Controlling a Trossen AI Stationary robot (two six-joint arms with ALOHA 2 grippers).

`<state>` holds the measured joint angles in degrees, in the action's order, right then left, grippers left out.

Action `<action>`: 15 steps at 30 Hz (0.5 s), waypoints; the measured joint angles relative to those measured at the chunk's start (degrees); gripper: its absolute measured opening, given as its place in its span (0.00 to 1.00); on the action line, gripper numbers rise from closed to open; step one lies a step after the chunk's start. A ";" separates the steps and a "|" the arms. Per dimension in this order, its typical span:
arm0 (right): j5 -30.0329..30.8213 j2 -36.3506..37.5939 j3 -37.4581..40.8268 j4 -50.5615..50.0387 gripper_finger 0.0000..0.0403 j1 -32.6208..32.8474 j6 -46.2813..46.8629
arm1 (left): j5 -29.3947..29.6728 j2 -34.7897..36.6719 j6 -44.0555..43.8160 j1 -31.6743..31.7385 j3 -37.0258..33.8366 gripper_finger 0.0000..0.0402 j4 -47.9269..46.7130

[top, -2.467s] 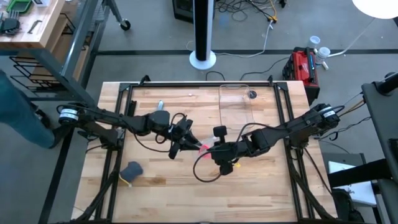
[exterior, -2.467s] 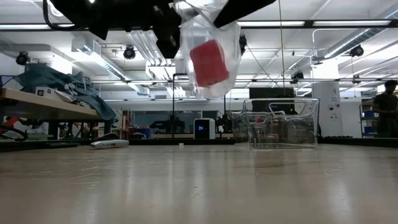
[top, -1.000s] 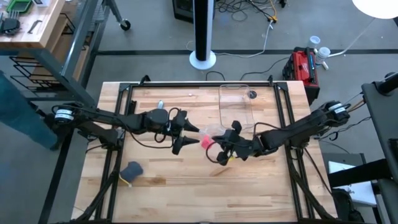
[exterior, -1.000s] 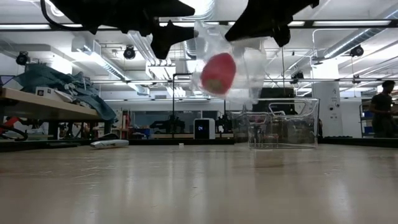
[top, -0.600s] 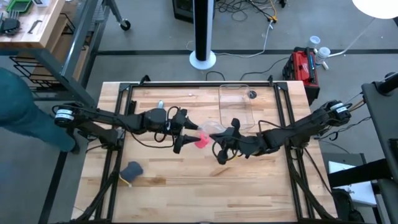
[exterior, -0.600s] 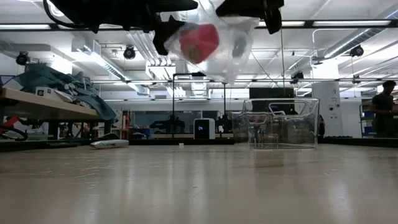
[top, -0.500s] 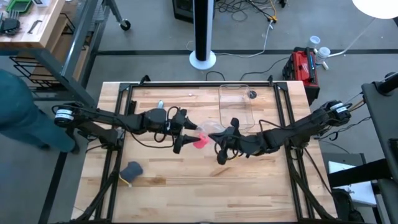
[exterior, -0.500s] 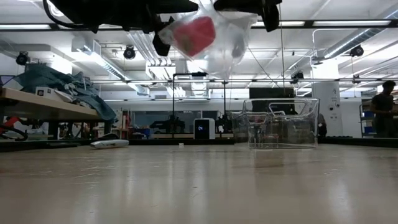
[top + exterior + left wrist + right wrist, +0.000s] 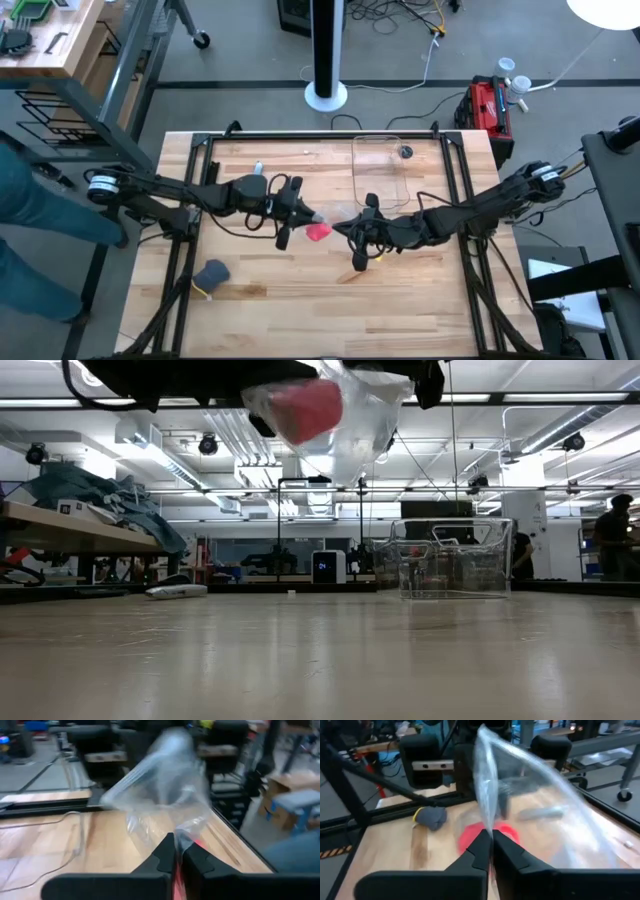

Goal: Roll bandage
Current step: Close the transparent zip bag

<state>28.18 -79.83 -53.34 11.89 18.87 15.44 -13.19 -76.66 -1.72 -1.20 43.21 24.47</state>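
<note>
1. Wooden worktop [image 9: 260, 290]; clear bin [image 9: 377, 170] at far side, grey lump [image 9: 211, 272] near left.
2. Left gripper [image 9: 296, 214] fingers pinch plastic bag [image 9: 350, 415] mid-air.
3. Right gripper [image 9: 350, 230] fingers pinch bag's other edge.
4. Bandage [image 9: 302, 408], pink roll, inside the bag, above the worktop.

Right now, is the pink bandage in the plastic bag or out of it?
In. The low view shows the bandage as a pink roll inside the clear plastic bag, held off the table by the left gripper and right gripper.
</note>
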 joint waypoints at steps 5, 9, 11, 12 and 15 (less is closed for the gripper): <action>-2.62 0.70 0.00 -2.95 0.21 0.00 -2.39 | -1.03 0.00 4.66 -1.54 -0.69 0.00 -0.57; -7.27 0.66 0.00 -2.26 0.29 0.00 -3.76 | -1.54 0.00 5.73 -1.85 -0.73 0.00 -1.70; -7.30 0.69 0.00 -2.35 0.28 0.02 -3.73 | -1.80 0.00 5.79 -1.85 -0.73 0.00 -2.60; -7.27 0.78 0.00 -2.49 0.25 0.00 -4.03 | -1.82 0.00 5.99 -1.85 -0.78 0.00 -3.18; -7.07 1.46 0.00 -2.63 0.10 -0.02 -4.11 | -1.91 0.00 6.17 -1.80 -1.04 0.00 -4.09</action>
<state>21.11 -78.37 -53.34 9.26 18.85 11.33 -15.10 -76.66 4.45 -3.01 42.17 20.39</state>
